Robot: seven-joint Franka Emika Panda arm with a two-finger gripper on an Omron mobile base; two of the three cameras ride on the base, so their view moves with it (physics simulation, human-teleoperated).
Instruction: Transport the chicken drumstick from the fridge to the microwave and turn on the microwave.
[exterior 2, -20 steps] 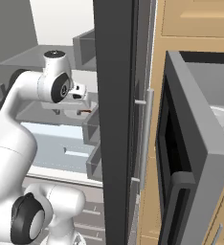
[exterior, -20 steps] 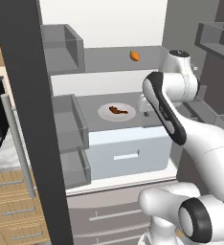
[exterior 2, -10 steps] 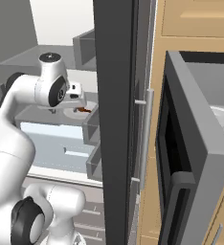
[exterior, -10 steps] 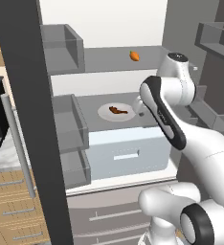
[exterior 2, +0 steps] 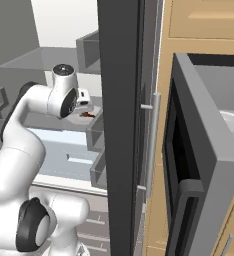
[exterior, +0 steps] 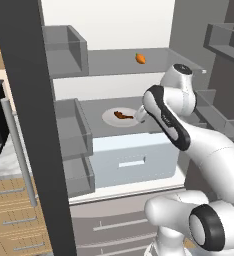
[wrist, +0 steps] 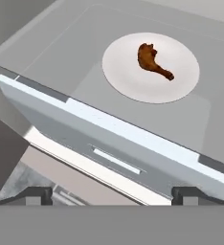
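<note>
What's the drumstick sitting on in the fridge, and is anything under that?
The chicken drumstick lies on a white plate, which rests on the grey shelf above the pale drawer. The drawer's contents are hidden.

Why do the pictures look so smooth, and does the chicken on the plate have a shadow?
In the hand view the chicken drumstick looks sharp on the white plate, with no clear shadow and no glare; in the left base view the light is flat and even, and the small orange item is soft and tiny; in the right base view the microwave door looks big and stretched near the camera.
</note>
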